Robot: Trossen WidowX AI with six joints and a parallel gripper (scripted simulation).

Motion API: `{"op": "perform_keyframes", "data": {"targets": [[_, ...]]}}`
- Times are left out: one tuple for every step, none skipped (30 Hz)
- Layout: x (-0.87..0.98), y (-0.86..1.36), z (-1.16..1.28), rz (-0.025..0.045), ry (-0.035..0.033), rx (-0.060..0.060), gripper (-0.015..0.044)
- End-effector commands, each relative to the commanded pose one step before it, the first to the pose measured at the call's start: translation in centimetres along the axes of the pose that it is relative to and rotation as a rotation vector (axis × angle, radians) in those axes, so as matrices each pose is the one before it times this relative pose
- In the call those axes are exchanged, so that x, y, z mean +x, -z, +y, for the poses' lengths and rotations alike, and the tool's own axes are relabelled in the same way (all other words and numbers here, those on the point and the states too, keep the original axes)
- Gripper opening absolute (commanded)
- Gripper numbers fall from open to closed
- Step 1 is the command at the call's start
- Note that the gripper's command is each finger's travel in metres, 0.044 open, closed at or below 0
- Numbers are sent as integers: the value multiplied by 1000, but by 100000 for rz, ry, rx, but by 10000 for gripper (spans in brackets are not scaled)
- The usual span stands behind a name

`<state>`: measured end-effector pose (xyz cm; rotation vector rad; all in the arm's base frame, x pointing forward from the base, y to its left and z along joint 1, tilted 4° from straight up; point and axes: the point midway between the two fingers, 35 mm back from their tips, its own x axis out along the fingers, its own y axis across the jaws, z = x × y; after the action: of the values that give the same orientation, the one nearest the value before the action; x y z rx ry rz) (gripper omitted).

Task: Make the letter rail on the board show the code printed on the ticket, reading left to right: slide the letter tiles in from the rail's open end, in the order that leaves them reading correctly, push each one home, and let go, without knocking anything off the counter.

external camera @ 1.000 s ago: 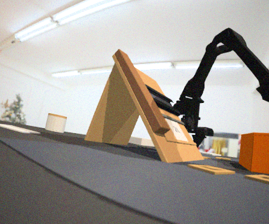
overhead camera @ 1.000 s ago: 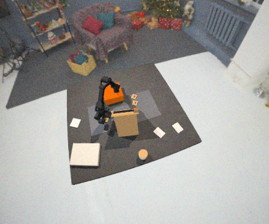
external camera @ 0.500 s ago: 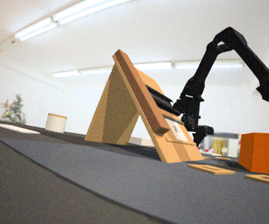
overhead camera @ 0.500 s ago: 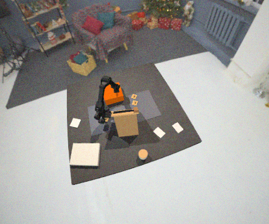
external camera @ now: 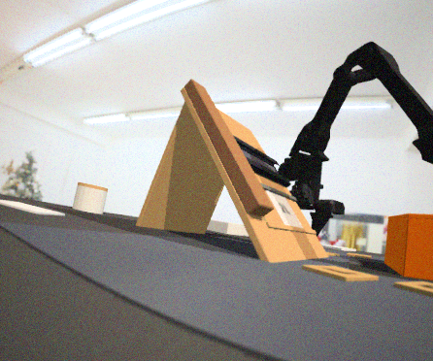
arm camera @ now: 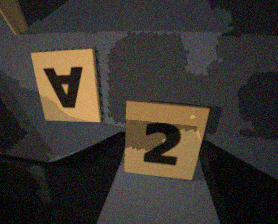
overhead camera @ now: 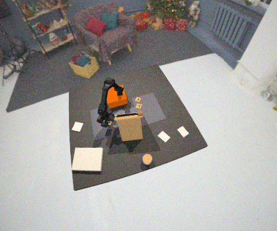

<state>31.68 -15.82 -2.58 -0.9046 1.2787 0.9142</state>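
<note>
My gripper (overhead camera: 104, 124) (arm camera: 162, 141) is shut on the "2" tile (arm camera: 162, 150), which looks slightly tilted; whether it is off the mat is unclear. The "A" tile (arm camera: 65, 86) lies to its left in the wrist view, upside down there. Two more tiles (overhead camera: 138, 99) (overhead camera: 138, 106) (external camera: 356, 277) lie on the right-hand mat, letters unreadable. The leaning board (overhead camera: 130, 130) (external camera: 279, 246) carries a black rail (overhead camera: 127, 115) (external camera: 259, 164); a wooden block (overhead camera: 140, 113) (external camera: 228, 154) stands at its right end. The ticket (external camera: 286, 211) is too blurred to read. Whether the rail holds tiles is hidden.
An orange box (overhead camera: 118, 101) (external camera: 427, 246) stands by the arm's base. A cup (overhead camera: 147, 159) (external camera: 90, 199) stands behind the board near the counter edge. A thick white slab (overhead camera: 87, 159) and white cards (overhead camera: 77, 126) (overhead camera: 164, 136) (overhead camera: 182, 131) lie around the board.
</note>
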Motion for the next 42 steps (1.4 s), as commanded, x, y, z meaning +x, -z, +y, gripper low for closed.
{"op": "perform_keyframes", "data": {"targets": [[-333,17,-30,333,246,398,0],[-39,-3,3,0,0,0,0],[-39,-3,3,0,0,0,0],[-39,-3,3,0,0,0,0],[-39,-3,2,0,0,0,0],[-40,-3,2,0,0,0,0],[-40,-3,2,0,0,0,0],[-40,-3,2,0,0,0,0],[-40,-3,2,0,0,0,0],[-40,-3,2,0,0,0,0],[-40,-3,1,0,0,0,0],[-40,-3,1,0,0,0,0],[-40,-3,1,0,0,0,0],[-40,-3,1,0,0,0,0],[-40,-3,1,0,0,0,0],[-40,-3,1,0,0,0,0],[-40,-3,0,0,0,0,0],[-40,-3,0,0,0,0,0],[-40,-3,0,0,0,0,0],[-41,-3,0,0,0,0,0],[-41,-3,0,0,0,0,0],[-41,-3,0,0,0,0,0],[-41,-2,0,0,0,0,0],[-41,-2,0,0,0,0,0],[257,-37,32,-441,63,87,0],[-101,-10,-36,-337,857,1447,0],[-170,-18,-59,-584,1418,2403,0],[-207,-25,-72,-745,1700,2897,0],[-209,-29,-73,-786,1681,2883,0],[-210,-32,-73,-826,1659,2868,0],[-211,-36,-73,-866,1637,2853,0],[-212,-40,-73,-904,1614,2838,0],[-213,-44,-73,-943,1590,2823,0],[-214,-47,-72,-980,1565,2808,0],[-220,-52,-73,-1041,1573,2856,0],[-222,-57,-73,-1082,1549,2849,0],[-223,-61,-72,-1119,1519,2832,0],[-224,-65,-70,-1156,1488,2816,0],[-225,-69,-69,-1192,1456,2800,0],[-226,-73,-67,-1226,1423,2783,0],[-227,-77,-65,-1260,1390,2767,0],[-228,-81,-63,-1293,1355,2750,0]]}}
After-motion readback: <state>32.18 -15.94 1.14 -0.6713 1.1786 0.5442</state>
